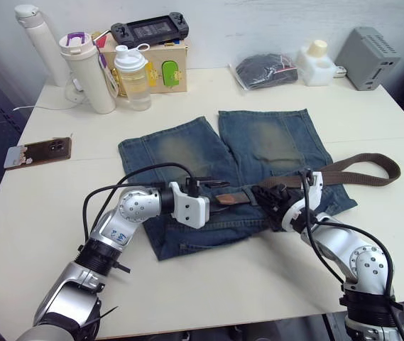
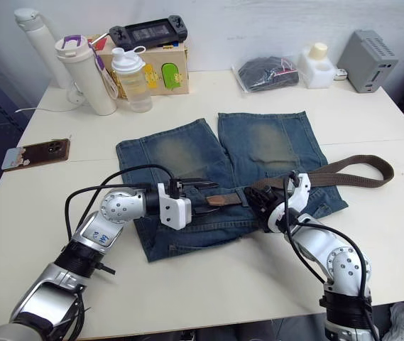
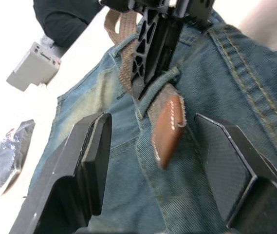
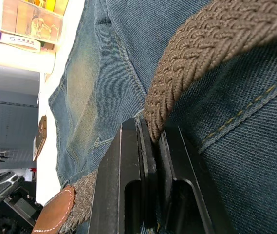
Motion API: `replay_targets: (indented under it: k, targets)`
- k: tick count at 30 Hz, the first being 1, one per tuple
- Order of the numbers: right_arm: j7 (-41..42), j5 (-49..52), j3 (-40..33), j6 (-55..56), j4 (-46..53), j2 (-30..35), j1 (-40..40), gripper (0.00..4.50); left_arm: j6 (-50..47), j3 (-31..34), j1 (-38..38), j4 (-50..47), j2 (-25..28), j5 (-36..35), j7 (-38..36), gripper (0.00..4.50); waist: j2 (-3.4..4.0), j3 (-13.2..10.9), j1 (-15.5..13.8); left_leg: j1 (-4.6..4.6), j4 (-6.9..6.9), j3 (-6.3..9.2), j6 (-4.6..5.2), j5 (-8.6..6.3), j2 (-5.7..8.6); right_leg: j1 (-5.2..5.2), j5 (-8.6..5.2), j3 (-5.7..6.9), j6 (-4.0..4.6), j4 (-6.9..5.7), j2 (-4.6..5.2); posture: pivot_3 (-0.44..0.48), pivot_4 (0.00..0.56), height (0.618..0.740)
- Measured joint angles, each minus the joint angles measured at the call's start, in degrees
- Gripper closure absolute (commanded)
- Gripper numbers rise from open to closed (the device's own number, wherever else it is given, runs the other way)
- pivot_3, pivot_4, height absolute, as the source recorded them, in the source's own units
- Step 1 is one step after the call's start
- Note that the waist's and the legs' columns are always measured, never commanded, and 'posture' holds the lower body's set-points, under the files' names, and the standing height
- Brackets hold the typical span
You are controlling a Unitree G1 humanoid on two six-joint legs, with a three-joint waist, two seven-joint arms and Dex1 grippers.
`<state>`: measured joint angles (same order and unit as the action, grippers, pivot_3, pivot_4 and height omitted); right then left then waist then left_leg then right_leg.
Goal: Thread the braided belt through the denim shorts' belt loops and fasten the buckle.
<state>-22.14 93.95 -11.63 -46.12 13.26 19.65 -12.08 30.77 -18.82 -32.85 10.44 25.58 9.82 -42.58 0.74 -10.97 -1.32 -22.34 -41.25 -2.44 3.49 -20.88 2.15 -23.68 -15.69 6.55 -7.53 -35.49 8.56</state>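
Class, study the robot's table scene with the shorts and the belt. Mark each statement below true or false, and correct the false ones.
1. The right gripper is pinching the braided belt. True.
2. The left gripper is clamped on the belt's tan tip. False: its fingers stand open on either side of the tip, not touching it.
3. The denim shorts hang over the table's edge. False: they lie flat on the table.
4. The tan tip has come out from under a belt loop. True.
5. The belt's far end lies looped on the table to the robot's right of the shorts. True.
6. The phone lies on the shorts. False: it lies on the table to the robot's left.
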Motion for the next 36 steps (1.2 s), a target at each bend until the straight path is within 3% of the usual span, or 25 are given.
replay_targets:
  k: [5, 9, 15, 19, 21, 25, 27, 29, 31, 34, 36]
  targets:
    - [0.0, 0.0, -0.1, 0.0, 0.3, 0.0, 0.3, 4.5, 2.0, -0.5, 0.0, 1.6, 0.0, 0.4, -0.1, 4.47, 0.0, 0.0, 0.0, 0.0, -0.01, 0.0, 0.01, 0.0, 0.0, 0.0, 0.0, 0.0, 0.0, -0.01, 0.01, 0.0, 0.15, 0.687]
    - [-0.5, -0.1, -0.1, 0.2, 0.9, 0.0, 0.7, 4.5, 3.2, -0.8, -0.2, 2.1, 0.1, 2.4, 0.4, 4.47, 0.0, 0.0, 0.0, 0.0, -0.01, 0.0, 0.01, 0.01, 0.0, 0.01, 0.0, 0.0, 0.0, -0.01, 0.01, 0.0, 0.15, 0.687]
    - [-0.7, 1.1, -0.1, 0.0, 3.7, 0.9, 1.8, 2.07, 3.6, -0.8, -0.5, 2.4, -0.2, 3.8, 1.2, 4.5, 0.0, 0.0, 0.0, 0.0, -0.02, 0.0, 0.02, 0.01, 0.0, 0.01, 0.0, -0.01, 0.0, -0.01, 0.02, 0.0, 0.15, 0.687]
    - [3.3, 4.5, -3.5, -0.9, 7.1, 8.7, 3.3, 0.07, 3.1, -0.7, -0.4, 2.3, -0.4, 3.4, 1.3, 4.5, 0.0, 0.0, -0.2, -0.05, -0.04, 0.01, 0.06, 0.01, 0.03, 0.01, 0.01, -0.01, -0.03, 0.04, 0.08, 0.0, 0.15, 0.687]
    - [9.1, 1.7, -4.5, -2.7, 10.5, 15.4, 4.6, 0.02, 2.5, -0.5, -0.1, 2.1, -0.5, 2.3, 1.1, 4.5, 0.05, 0.0, -0.2, -0.08, -0.04, -0.02, 0.09, 0.0, 0.03, -0.01, 0.02, -0.01, -0.03, 0.09, 0.11, 0.0, 0.15, 0.687]
    - [25.3, -11.6, -4.2, -4.9, 20.2, 29.5, 7.0, 0.02, 0.5, 0.4, 0.3, 1.7, -0.2, -1.5, -0.2, 4.5, 0.03, 0.0, -0.1, -0.07, -0.03, -0.01, 0.06, -0.01, -0.22, 0.05, 0.02, -0.01, -0.03, 0.29, 0.1, 0.0, 0.15, 0.687]
    - [34.6, -22.9, -1.1, -2.3, 24.3, 36.3, 8.4, 0.02, -0.3, 0.8, 0.3, 1.3, 0.3, -3.4, -1.4, 4.5, 0.03, 0.0, -0.1, -0.04, 0.01, -0.01, 0.04, -0.02, -0.25, 0.08, 0.02, 0.09, -0.03, 0.35, 0.06, 0.0, 0.15, 0.687]
    - [41.0, -36.0, 4.2, 2.5, 26.1, 41.6, 9.7, 0.02, -0.7, 1.0, 0.3, 1.3, 0.7, -4.5, -2.2, 4.5, 0.03, 0.0, -0.2, -0.05, 0.0, -0.01, 0.02, -0.03, -0.24, 0.11, 0.02, 0.14, -0.03, 0.41, 0.01, 0.0, 0.15, 0.687]
    - [46.5, -55.1, 13.8, 12.2, 26.1, 48.2, 11.5, 0.02, -0.8, 1.1, 0.5, 1.2, 1.1, -5.0, -2.8, 4.5, 0.02, 0.0, -0.2, -0.05, -0.01, -0.03, 0.02, -0.03, -0.1, 0.1, 0.03, 0.13, -0.06, 0.4, -0.01, 0.0, 0.15, 0.687]
    - [50.8, -76.1, 23.8, 25.0, 21.7, 49.9, 11.9, 0.02, -0.9, 1.2, 0.9, 0.4, 1.5, -5.1, -3.2, 4.5, 0.0, 0.0, -0.2, -0.05, -0.04, -0.04, 0.04, 0.0, 0.01, 0.15, 0.09, 0.11, -0.18, 0.44, 0.02, 0.0, 0.15, 0.687]
    - [52.2, -82.9, 26.2, 30.0, 19.5, 48.9, 11.2, 0.02, -1.2, 1.4, 1.7, -0.6, 1.8, -5.1, -3.3, 4.5, -0.01, 0.0, -0.2, -0.02, -0.06, -0.03, 0.03, 0.02, 0.0, 0.24, 0.11, 0.13, -0.21, 0.48, 0.02, 0.0, 0.15, 0.687]
